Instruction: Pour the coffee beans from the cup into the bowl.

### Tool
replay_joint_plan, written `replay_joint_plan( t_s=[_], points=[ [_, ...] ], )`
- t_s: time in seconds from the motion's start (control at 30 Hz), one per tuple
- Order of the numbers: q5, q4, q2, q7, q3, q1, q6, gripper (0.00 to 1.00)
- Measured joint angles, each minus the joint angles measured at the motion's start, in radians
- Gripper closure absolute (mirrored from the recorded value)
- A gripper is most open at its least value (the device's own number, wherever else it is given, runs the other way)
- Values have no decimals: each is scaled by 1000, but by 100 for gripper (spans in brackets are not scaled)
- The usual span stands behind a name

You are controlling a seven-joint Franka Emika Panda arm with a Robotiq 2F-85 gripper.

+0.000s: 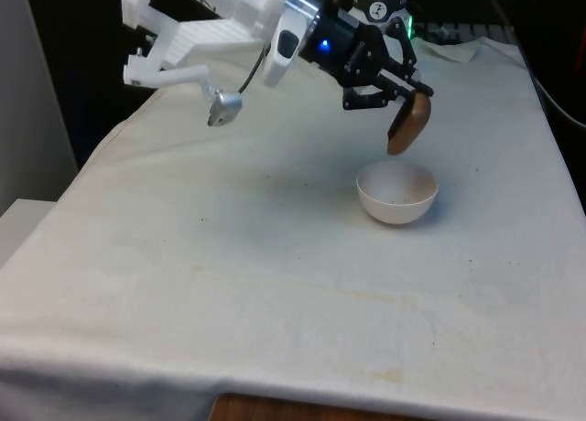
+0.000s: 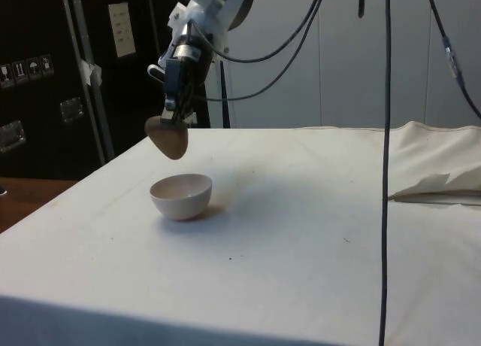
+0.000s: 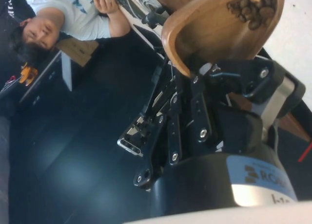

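Arm reaches in from the front view's left, forearm near level, wrist pitched down toward the front view's right. In the side view the arm comes down from above, wrist angled steeply downward. Gripper hangs above the table, off the cloth; gripper tilted. Fingers closed on the rim of the wooden cup, which is tipped over, well clear of the table.

cups: 1 | bowls: 1 | tools: 1 | persons: 1 — beans uncountable
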Motion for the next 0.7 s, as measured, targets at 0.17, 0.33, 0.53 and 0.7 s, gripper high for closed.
replay_joint_plan(
  t_s=[0.17,0.33,0.53,0.7],
  points=[
    [32,8,12,-13,-8,-1,-37,99],
    [62,7,19,-32,-12,-1,-59,99],
    [91,7,29,-51,-17,-1,-81,99],
    [117,7,40,-67,-26,-2,-108,99]
  ],
)
